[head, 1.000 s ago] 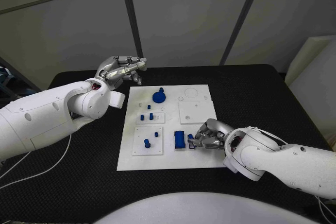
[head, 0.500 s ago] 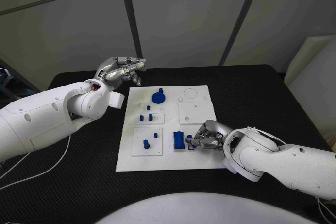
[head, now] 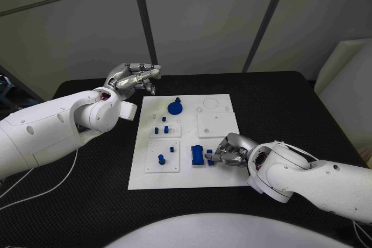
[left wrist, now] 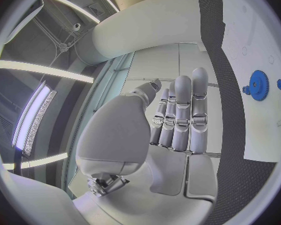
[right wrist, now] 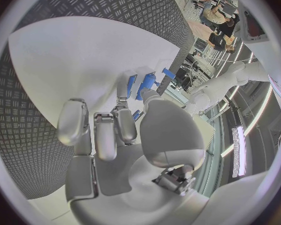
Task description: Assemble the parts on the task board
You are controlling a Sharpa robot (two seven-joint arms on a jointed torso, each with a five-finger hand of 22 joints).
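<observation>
The white task board [head: 180, 178] lies mid-table. On it stand a blue gear [head: 176, 106], two short pegs [head: 161, 129], further pegs [head: 162, 159] on the near-left plate, and a blue block [head: 198, 154]. My right hand [head: 230, 151] hovers over the board's near right, its fingers closed. A small blue part [head: 210, 153] lies right beside the block. In the right wrist view that small blue part [right wrist: 145, 83] shows past a fingertip and the thumb. My left hand [head: 136, 76] hovers off the board's far-left corner, fingers straight and together, holding nothing. The gear [left wrist: 258, 85] shows past my left hand [left wrist: 178, 120].
A raised white square plate [head: 217, 124] and round outlines [head: 210, 103] take up the board's far right. A pale panel [head: 345, 70] stands off the table's right edge. A thin cable [head: 31, 189] runs over the table at near left.
My right hand has edged slightly toward the near side, staying above the board. The left hand has not moved.
</observation>
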